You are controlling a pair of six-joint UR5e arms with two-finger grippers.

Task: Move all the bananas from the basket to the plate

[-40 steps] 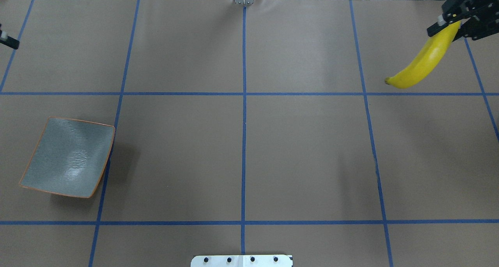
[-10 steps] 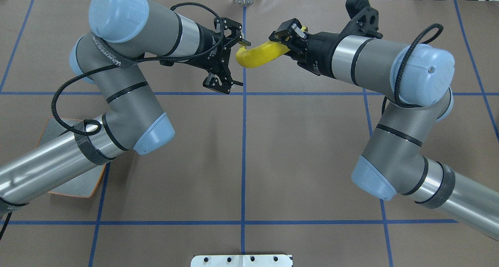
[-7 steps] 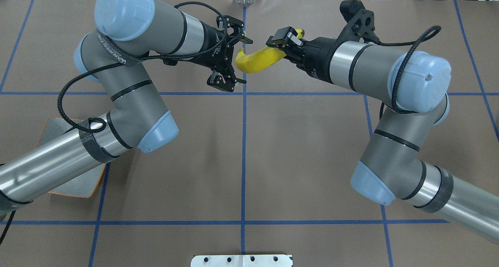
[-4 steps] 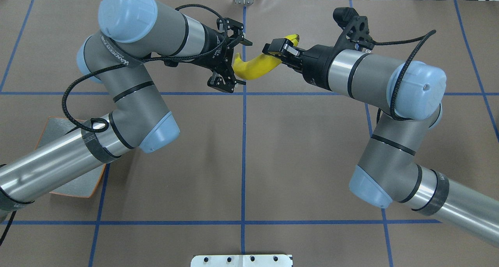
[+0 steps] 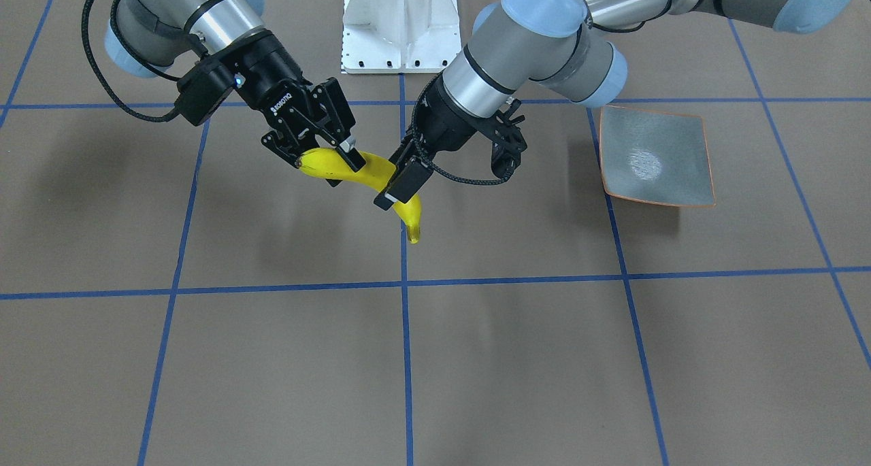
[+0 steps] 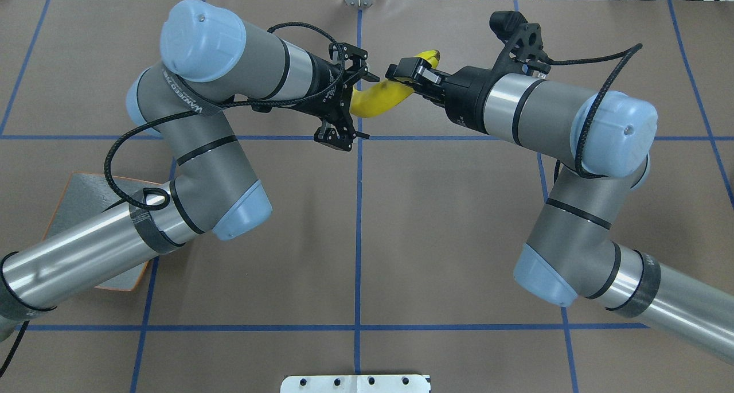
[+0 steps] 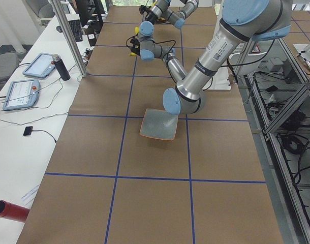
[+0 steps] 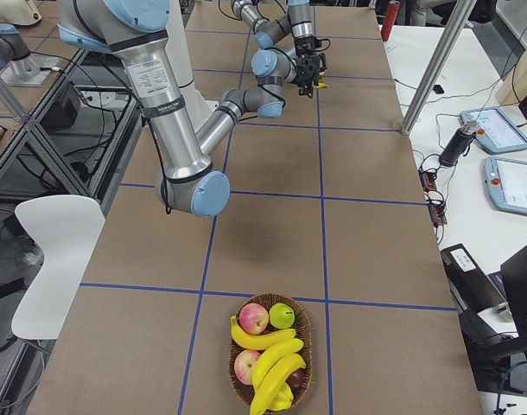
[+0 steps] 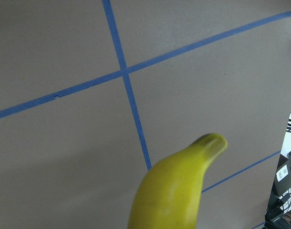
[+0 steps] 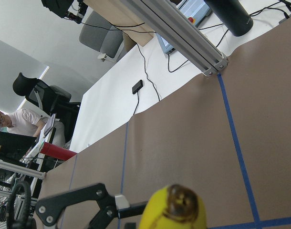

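One banana (image 5: 371, 168) found aloft above middle grid line (image 5: 403, 303), between arms, well apart from plate (image 5: 680, 173). Saw right gripper (image 5: 325, 161) clamped near dark-tipped end. Saw left gripper (image 6: 361, 106) spread wide, fingers (image 6: 336, 137) straddling stem half, not pinching. Noted stem end poking past left gripper, free. Located plate on table (image 5: 272, 384) at robot's left, partly under left arm (image 6: 86, 255) in overhead view. Counted three other bananas (image 8: 276, 363) in wicker basket (image 8: 231, 376) at table's right end, well apart from plate, beside apples (image 8: 253, 318).

ROBOTIQ on right gripper (image 5: 326, 165); left arm strap (image 6: 183, 92) lettering illegible.
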